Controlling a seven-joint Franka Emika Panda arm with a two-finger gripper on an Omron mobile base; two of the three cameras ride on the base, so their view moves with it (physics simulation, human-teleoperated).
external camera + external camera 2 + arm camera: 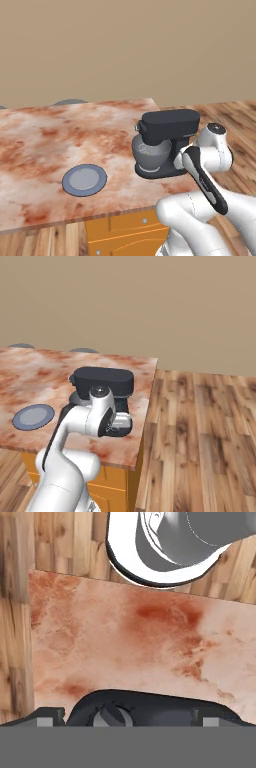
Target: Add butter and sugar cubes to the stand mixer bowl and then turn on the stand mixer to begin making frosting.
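Open gripper (127,717) just above the stand mixer (167,142) column knob (112,717)

A rendered domestic kitchen is shown. A freestanding island is topped with a reddish-brown and cream marbled stone counter (45,145), and orange-yellow wooden cabinet fronts (131,231) with small round knobs are seen beneath its near edge. On the counter a dark charcoal stand mixer (167,135) is placed, with a grey rounded stand mixer bowl (150,152) seated under its head, and a flat round blue-grey plate (84,179) is laid well apart from it. The floor (205,431) is laid in brown wood planks, and a plain beige wall (150,301) is seen behind. Two grey rounded shapes (82,350) are glimpsed at the far edge of the island; what they are cannot be told.
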